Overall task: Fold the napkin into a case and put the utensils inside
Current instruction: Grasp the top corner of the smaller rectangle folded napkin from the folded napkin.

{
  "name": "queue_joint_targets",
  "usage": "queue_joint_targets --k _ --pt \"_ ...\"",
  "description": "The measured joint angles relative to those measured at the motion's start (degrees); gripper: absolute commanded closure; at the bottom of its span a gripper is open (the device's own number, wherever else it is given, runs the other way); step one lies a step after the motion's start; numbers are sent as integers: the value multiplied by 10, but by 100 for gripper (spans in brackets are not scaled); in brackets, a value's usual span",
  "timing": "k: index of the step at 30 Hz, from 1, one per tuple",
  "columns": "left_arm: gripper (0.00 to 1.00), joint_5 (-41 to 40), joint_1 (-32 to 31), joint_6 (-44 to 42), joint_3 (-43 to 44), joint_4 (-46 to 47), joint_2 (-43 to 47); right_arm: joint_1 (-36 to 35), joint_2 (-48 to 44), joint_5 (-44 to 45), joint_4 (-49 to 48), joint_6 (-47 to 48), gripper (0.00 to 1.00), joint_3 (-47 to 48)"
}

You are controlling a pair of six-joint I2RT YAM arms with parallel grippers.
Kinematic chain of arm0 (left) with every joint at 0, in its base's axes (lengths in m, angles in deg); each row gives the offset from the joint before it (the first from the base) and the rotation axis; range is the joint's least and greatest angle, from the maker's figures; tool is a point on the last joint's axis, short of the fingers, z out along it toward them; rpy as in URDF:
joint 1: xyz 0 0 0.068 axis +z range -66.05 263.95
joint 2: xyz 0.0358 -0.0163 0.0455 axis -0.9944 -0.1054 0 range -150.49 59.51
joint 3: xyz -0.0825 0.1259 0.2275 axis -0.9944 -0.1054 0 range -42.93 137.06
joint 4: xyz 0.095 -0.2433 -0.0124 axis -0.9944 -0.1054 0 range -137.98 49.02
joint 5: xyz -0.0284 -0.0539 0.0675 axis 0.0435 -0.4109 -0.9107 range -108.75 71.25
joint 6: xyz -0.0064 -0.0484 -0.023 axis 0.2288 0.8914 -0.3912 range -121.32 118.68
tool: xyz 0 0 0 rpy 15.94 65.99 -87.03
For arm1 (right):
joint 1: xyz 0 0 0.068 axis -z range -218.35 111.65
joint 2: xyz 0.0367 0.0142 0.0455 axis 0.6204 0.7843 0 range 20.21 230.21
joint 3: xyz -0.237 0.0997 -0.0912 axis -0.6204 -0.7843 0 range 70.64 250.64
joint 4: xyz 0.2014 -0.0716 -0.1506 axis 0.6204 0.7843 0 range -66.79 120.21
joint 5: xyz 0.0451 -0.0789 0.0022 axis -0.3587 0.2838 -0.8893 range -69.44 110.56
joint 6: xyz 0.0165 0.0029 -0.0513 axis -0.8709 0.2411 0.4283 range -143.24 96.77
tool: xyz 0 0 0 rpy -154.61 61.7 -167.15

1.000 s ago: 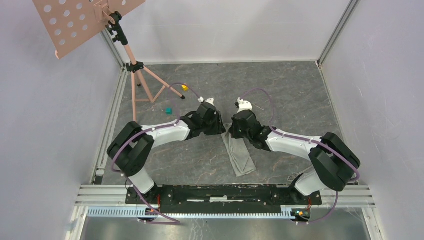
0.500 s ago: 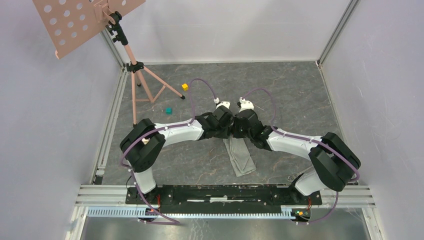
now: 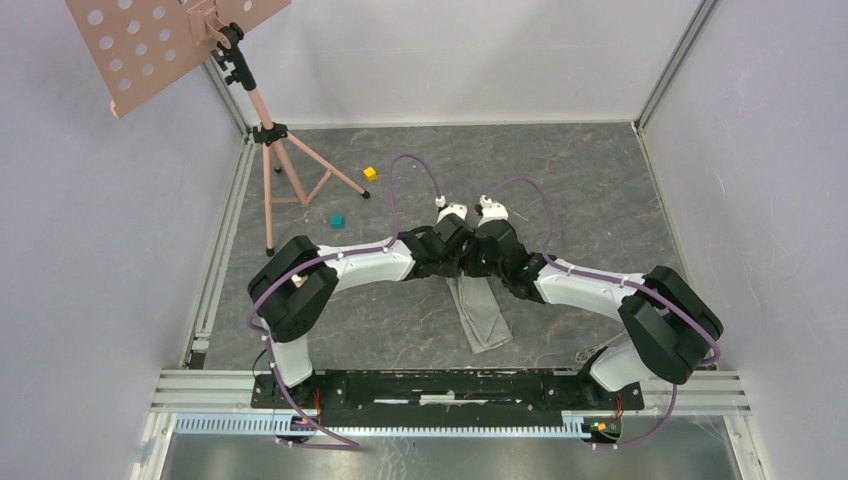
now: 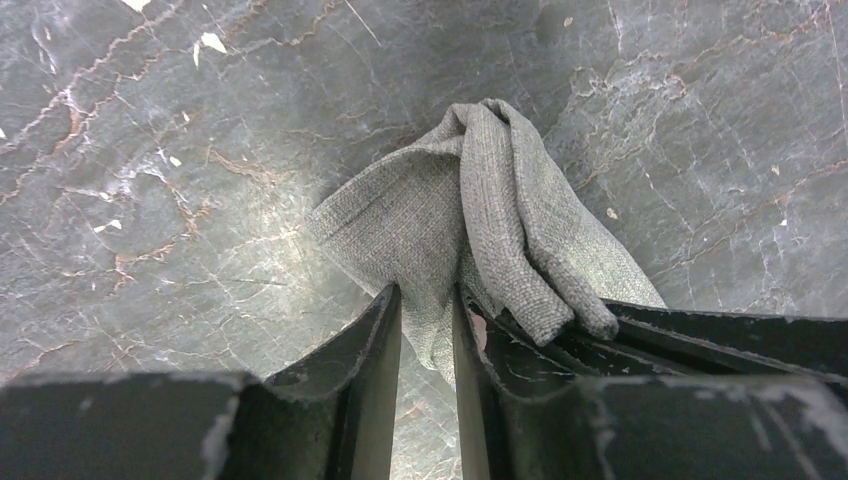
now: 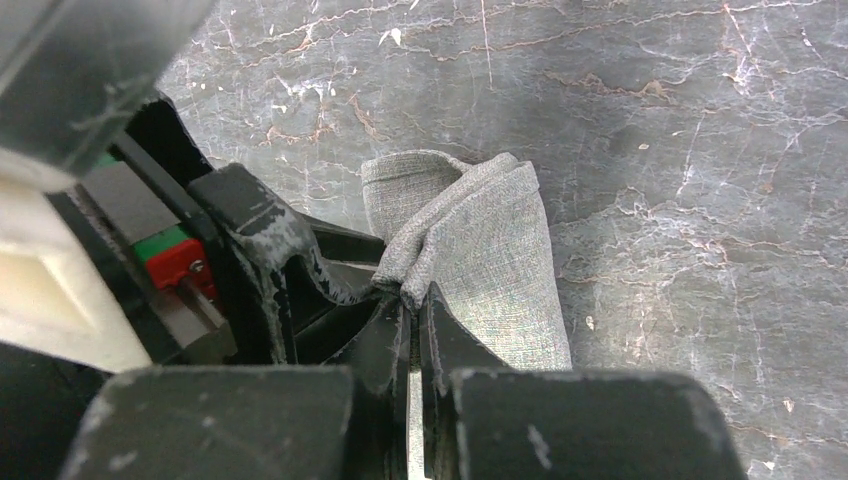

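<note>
The left gripper (image 4: 427,297) is swinging in beside the right gripper (image 5: 415,297) and narrowing its jaws onto the bunched far end of the napkin (image 3: 482,318), which is lying mid-desk (image 3: 600,190) toward the near edge. The right gripper is staying clamped on that same end, so a two-armed fold is probably starting.

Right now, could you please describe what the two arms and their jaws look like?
The left arm and right arm have white shells and bulky black joints. A thin purple cable loops along each. The jaws are matte black, flat-sided, with scuffed, chipped edges.
</note>
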Motion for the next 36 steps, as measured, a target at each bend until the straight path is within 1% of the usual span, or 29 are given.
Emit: queue_joint_targets --k 2,7,11,17,25,26,28,29,32,36 --pt "70 -7 0 0 4 -1 -1 0 0 -1 -1 0 100 0" --pt "87 -23 0 -3 11 -5 -2 0 0 -1 -2 0 100 0" --pt "97 -31 0 -7 12 -7 -2 0 0 -2 -2 2 100 0" --pt "98 -23 5 -7 -6 5 13 0 1 -28 -26 9 100 -17" --pt "98 59 47 0 -77 75 52 10 50 -86 -126 31 98 -51" --pt "98 68 51 4 -83 83 52 13 55 -94 -132 35 96 -52" --pt "98 81 56 14 -97 98 52 23 66 -119 -147 44 81 -52" --pt "98 86 57 18 -101 102 52 26 67 -129 -150 48 77 -52" --pt "98 96 57 26 -110 112 54 34 62 -153 -161 67 70 -59" --pt "98 106 58 31 -113 118 58 40 30 -170 -154 89 62 -71"
